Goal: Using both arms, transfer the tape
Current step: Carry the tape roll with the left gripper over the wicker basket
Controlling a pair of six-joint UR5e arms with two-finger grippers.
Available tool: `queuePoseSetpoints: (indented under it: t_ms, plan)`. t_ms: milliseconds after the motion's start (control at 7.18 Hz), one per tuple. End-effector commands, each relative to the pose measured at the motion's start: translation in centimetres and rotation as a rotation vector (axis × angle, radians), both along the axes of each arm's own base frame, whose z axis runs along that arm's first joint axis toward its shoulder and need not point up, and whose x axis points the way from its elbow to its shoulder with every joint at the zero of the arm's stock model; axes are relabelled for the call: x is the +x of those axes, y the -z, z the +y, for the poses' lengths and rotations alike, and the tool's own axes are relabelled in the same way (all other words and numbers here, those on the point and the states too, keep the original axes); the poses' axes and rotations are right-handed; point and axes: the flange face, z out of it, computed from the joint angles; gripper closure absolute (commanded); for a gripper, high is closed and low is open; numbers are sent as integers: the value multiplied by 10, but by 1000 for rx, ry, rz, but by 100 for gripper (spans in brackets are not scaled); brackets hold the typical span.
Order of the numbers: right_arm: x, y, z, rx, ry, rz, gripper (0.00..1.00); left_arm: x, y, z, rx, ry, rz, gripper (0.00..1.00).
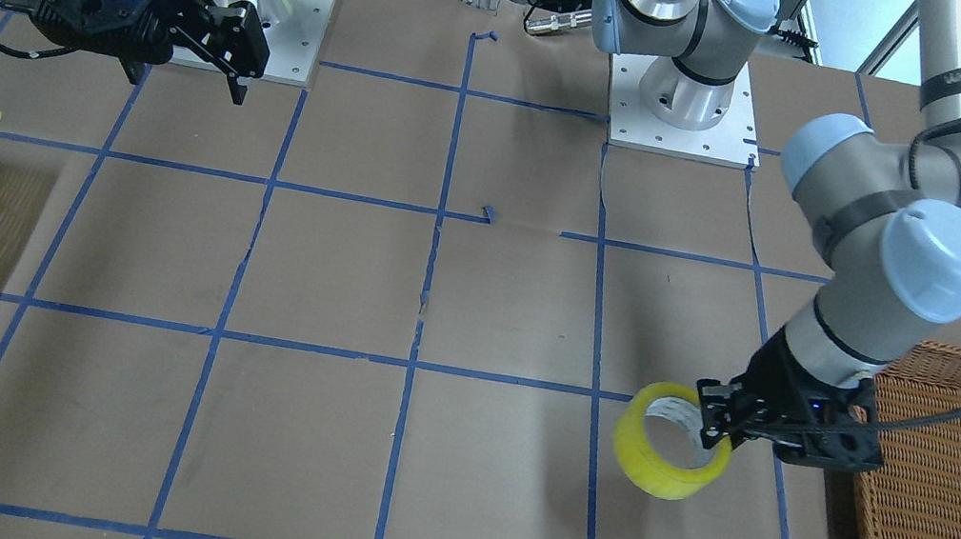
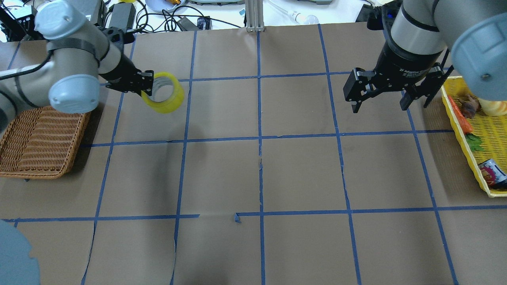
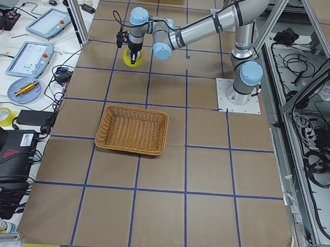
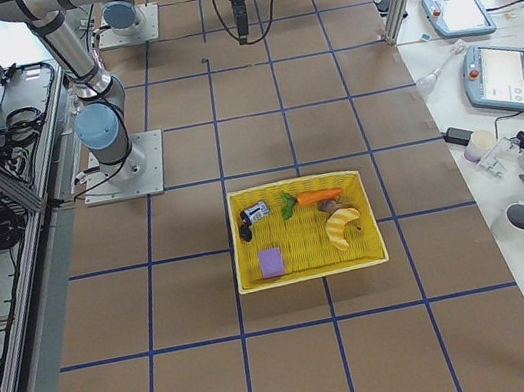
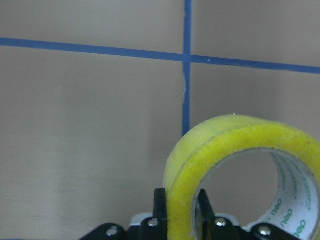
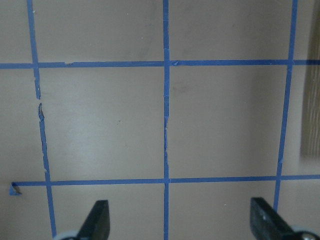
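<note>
Tape point(image 2: 174, 98) hangs clear of the table on the left side, its wall pinched in the left gripper point(image 2: 148, 85) near the wicker basket point(image 2: 39, 138), while the right gripper point(image 2: 379, 107) hovers spread wide, well apart, so I reckon pickup done, handover not yet started.

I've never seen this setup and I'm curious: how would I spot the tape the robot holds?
Find the brown wicker basket on the robot's left. Beside it, the left gripper pinches the tape by its wall. It is the only translucent yellow ring over the tiled table, unlike the blue grid lines.
</note>
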Motion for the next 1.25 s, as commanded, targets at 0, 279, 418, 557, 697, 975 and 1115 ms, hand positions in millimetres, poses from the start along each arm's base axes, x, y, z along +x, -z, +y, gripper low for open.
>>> queuePoseSetpoints:
  t_ms: [0,279,418,557,697,975,1115]
  plan:
    - [1,5,-2,17,-2,-1,0,92,-20,-7,2,70,-22,100]
    - [0,18,3,41,2,-4,0,202,-39,7,34,29,-23,100]
    - [1,18,3,40,0,-4,0,255,-23,16,38,138,-34,100]
    - [1,18,2,37,2,-4,0,293,-5,19,30,174,-46,100]
    - [0,18,1,34,2,-2,0,324,22,7,-19,203,-106,100]
    - [0,18,1,32,2,-3,0,354,75,12,-7,261,-92,100]
    - [0,17,0,31,2,-1,0,353,85,11,-1,260,-76,100]
